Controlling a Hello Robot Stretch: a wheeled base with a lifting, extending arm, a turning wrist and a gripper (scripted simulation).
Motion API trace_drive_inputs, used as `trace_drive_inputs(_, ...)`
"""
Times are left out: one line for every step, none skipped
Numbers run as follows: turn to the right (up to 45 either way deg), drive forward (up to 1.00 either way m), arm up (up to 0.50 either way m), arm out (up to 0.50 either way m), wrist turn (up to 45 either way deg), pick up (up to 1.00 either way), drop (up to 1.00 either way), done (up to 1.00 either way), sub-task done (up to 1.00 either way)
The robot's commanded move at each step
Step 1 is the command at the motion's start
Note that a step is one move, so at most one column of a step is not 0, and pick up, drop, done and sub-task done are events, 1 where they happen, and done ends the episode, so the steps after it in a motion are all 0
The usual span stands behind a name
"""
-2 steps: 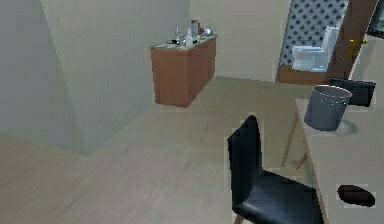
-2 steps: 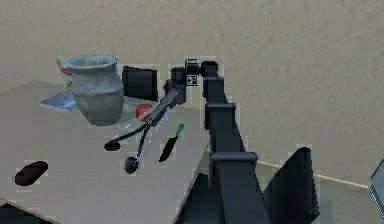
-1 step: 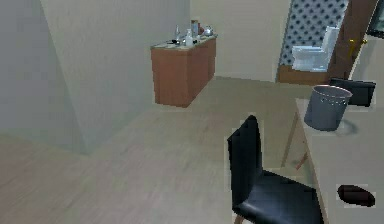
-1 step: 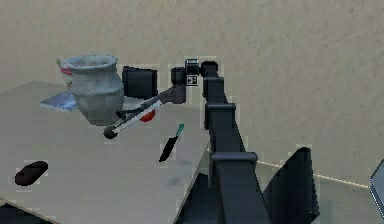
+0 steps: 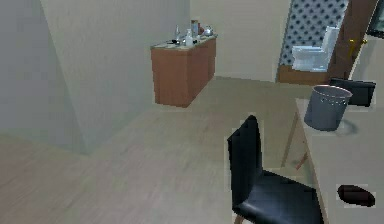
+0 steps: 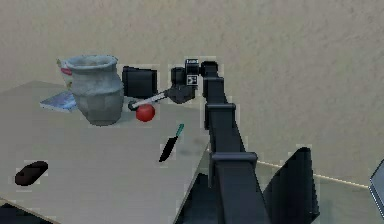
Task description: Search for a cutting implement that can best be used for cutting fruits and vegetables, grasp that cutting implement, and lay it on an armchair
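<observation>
A small knife (image 6: 171, 143) with a green handle and a dark blade lies on the pale table (image 6: 110, 175), near its right edge. My arm (image 6: 226, 140) reaches out over the table just right of the knife. The gripper (image 6: 141, 102) points left beyond the knife, toward a black box (image 6: 140, 79). A red round thing (image 6: 147, 114) sits on the table right at the fingers. I cannot tell whether the gripper holds anything.
A grey pot (image 6: 95, 88) (image 5: 328, 106) stands on the table, with a blue flat thing (image 6: 58, 100) beside it and a dark oval (image 6: 32, 173) (image 5: 353, 193) nearer. A black chair (image 5: 266, 180) (image 6: 296, 182) stands at the table. Open floor leads to a brown cabinet (image 5: 183, 68) and a toilet (image 5: 317, 50).
</observation>
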Motion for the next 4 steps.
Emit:
trace_drive_inputs(0.0, 0.00, 0.00, 0.00, 9.0, 0.00, 0.00, 0.00, 0.00)
trace_drive_inputs(0.0, 0.00, -0.30, 0.00, 0.0, 0.00, 0.00, 0.00, 0.00)
trace_drive_inputs(0.0, 0.00, 0.00, 0.00, 0.0, 1.00, 0.00, 0.00, 0.00)
trace_drive_inputs(0.0, 0.00, 0.10, 0.00, 0.0, 0.00, 0.00, 0.00, 0.00)
